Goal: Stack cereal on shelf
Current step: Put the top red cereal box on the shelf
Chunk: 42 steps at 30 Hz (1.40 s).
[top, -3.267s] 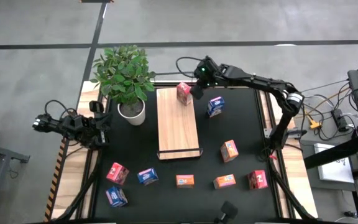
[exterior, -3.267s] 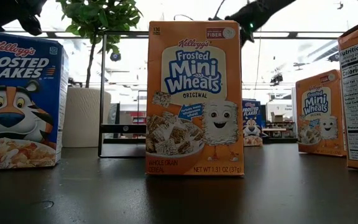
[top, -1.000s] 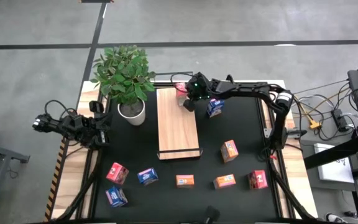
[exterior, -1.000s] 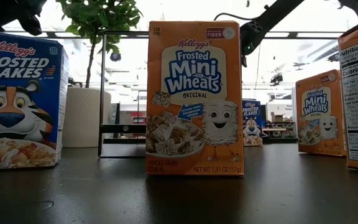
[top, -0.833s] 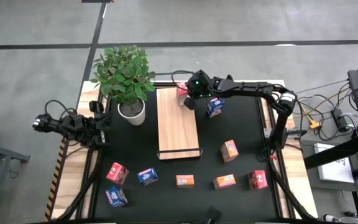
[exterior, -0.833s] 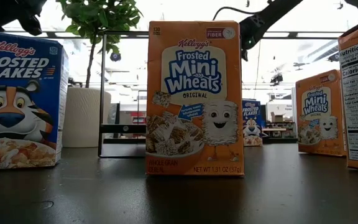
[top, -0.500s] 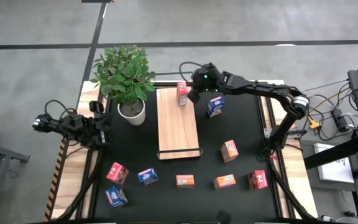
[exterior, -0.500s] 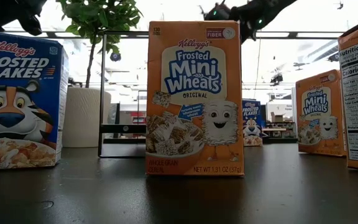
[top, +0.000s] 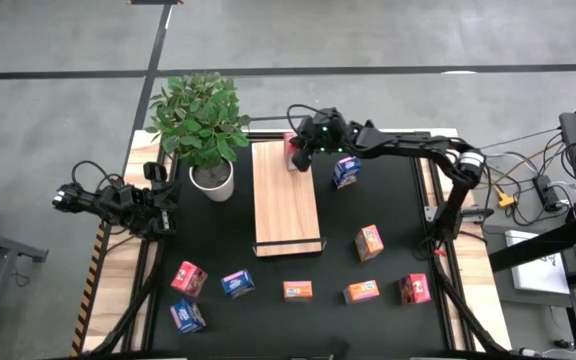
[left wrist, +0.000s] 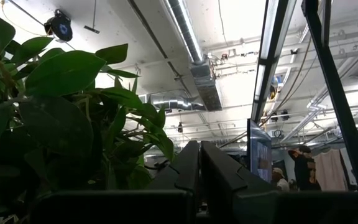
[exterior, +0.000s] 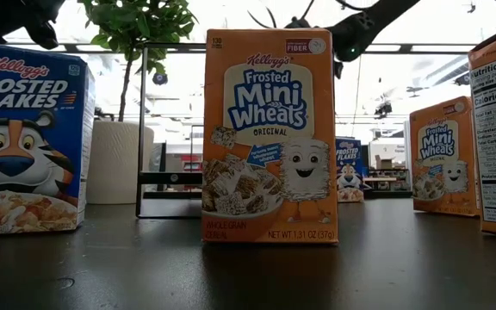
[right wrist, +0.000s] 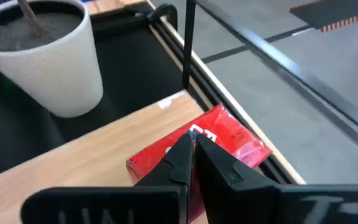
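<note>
The right claw [top: 302,150], clenched and empty, hovers at the shelf's [top: 286,205] far end, its tips directly over the red cereal box [right wrist: 197,155] lying there; the left claw [left wrist: 199,180], also clenched, waits beside the potted plant [top: 200,125], well apart

Grey concrete floor [top: 388,35] filling the upper frame from above, dark seam lines crossing it, white ceiling with silver ductwork [left wrist: 194,59] overhead, bright daylight flooding the room behind, cables [top: 528,185] at right
</note>
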Available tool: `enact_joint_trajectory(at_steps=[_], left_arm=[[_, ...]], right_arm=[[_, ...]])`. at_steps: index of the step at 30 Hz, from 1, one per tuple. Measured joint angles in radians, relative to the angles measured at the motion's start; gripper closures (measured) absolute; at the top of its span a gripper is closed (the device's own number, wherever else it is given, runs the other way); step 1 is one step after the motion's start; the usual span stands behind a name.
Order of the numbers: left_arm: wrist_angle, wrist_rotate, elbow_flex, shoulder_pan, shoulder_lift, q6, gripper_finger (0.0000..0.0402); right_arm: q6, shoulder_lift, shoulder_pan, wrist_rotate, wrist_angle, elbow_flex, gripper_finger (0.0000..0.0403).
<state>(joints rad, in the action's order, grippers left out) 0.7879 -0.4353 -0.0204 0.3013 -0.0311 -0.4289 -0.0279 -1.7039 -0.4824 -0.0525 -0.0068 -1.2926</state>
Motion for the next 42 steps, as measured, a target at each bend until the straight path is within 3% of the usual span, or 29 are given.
enact_joint_trajectory(at_steps=[10, 22, 26, 35, 42], left_arm=[[0.000, 0.000, 0.000, 0.000, 0.000, 0.000, 0.0402], [0.000, 0.000, 0.000, 0.000, 0.000, 0.000, 0.0402], [0.000, 0.000, 0.000, 0.000, 0.000, 0.000, 0.0402], [-0.001, 0.000, 0.000, 0.000, 0.000, 0.000, 0.0402], [-0.001, 0.000, 0.000, 0.000, 0.000, -0.008, 0.0402]], right_arm=[[0.034, -0.063, 0.001, 0.047, 0.126, -0.002, 0.0391], [0.043, -0.031, 0.021, 0.072, 0.116, -0.007, 0.0391], [0.038, 0.006, 0.022, 0.078, 0.060, -0.017, 0.0391], [0.040, 0.076, -0.011, 0.086, -0.267, -0.078, 0.0391], [0.062, 0.036, -0.062, 0.081, -0.276, -0.048, 0.0391]])
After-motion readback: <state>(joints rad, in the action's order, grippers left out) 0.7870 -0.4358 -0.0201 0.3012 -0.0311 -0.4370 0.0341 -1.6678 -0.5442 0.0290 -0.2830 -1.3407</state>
